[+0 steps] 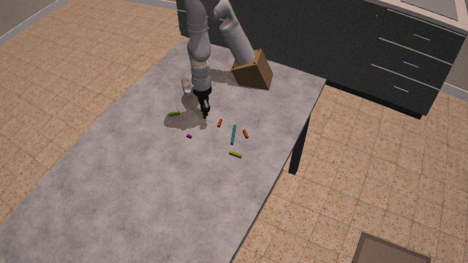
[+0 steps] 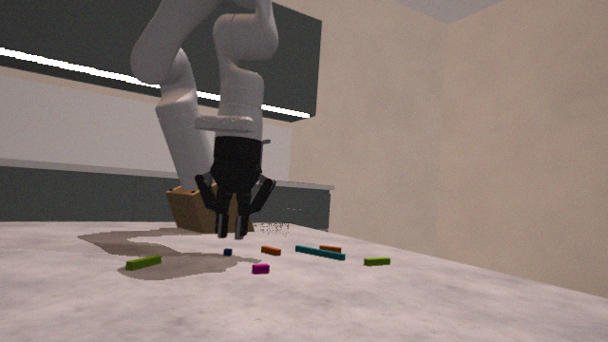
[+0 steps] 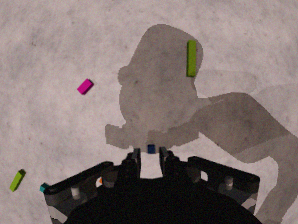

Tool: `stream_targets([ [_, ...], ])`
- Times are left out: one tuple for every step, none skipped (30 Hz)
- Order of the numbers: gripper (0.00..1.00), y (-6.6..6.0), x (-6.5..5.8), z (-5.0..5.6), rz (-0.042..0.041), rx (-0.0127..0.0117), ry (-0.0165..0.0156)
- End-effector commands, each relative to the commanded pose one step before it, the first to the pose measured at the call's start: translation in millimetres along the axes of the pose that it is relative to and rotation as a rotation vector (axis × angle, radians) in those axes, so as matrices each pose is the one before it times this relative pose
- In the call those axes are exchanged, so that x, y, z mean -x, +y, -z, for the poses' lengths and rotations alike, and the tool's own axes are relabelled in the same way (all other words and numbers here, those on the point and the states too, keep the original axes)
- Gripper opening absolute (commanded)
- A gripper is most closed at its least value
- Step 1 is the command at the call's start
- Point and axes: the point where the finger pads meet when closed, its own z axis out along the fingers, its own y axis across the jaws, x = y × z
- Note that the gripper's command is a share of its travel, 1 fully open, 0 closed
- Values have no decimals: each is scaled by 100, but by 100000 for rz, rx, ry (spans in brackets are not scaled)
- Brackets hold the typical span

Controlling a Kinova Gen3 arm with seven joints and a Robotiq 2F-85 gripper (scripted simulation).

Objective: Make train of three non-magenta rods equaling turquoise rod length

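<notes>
Your hand [image 2: 232, 234]: fingers set narrow, holding nothing, hanging above the blue rod [image 2: 227, 252] on the desk [image 1: 146, 190]. Turquoise rod [image 1: 232, 134]: flat between two orange rods [image 1: 219, 123] [image 1: 245, 134]. Lime rods [image 1: 174, 114] [image 1: 235, 154] and magenta rod [image 1: 189, 136]: apart.

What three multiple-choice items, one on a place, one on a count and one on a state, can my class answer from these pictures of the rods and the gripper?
1. Which colour is the rod right below the gripper?
A magenta
B blue
C lime

2. How many rods on the table are orange?
A one
B two
C three

3. What does the gripper hold?
A nothing
B a lime rod
C a magenta rod

Answers:
1 B: the wrist view shows the blue rod between the fingertips, down on the table.
2 B: one orange rod lies on one side of the turquoise rod, and another on the other side.
3 A: the fingers stand apart above the table with nothing between them.
</notes>
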Motion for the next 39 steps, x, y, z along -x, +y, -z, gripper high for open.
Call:
stream_targets([
  [24,115,-299,-523,-764,73,156],
  [24,1,4,-77,5,8,0],
  [24,0,3,-66,2,2,0],
  [24,-1,2,-57,0,-2,-1],
  [24,0,0,0,0,0,0],
  [24,0,0,0,0,0,0],
  [24,-5,1,-30,-27,-45,-8],
  [24,-1,1,-47,10,13,4],
  [24,-1,1,-39,9,10,3],
  [24,-3,0,-28,3,0,2],
  [24,7,79,-18,-1,23,-253],
  [24,5,43,-11,-3,12,-136],
  [24,14,-31,-6,-55,18,55],
  [24,21,-48,-2,-83,29,81],
  [24,-11,6,11,36,-12,7],
  [24,-22,30,12,79,-28,-32],
  [24,-14,14,7,50,-18,-4],
  [24,-6,4,3,22,-9,5],
  [24,-2,1,1,8,-3,2],
  [24,-1,1,0,3,-1,1],
  [24,0,0,0,1,0,0],
  [24,0,0,0,0,0,0],
  [24,0,0,0,0,0,0],
  [24,0,0,0,0,0,0],
  [24,0,0,0,0,0,0],
  [24,0,0,0,0,0,0],
  [24,0,0,0,0,0,0],
  [24,0,0,0,0,0,0],
  [24,0,0,0,0,0,0],
  [24,0,0,0,0,0,0],
  [24,0,0,0,0,0,0],
  [24,0,0,0,0,0,0],
  [24,0,0,0,0,0,0],
  [24,0,0,0,0,0,0],
  [24,0,0,0,0,0,0],
  [24,0,0,0,0,0,0],
  [24,0,0,0,0,0,0],
  [24,0,0,0,0,0,0],
  [24,0,0,0,0,0,0],
])
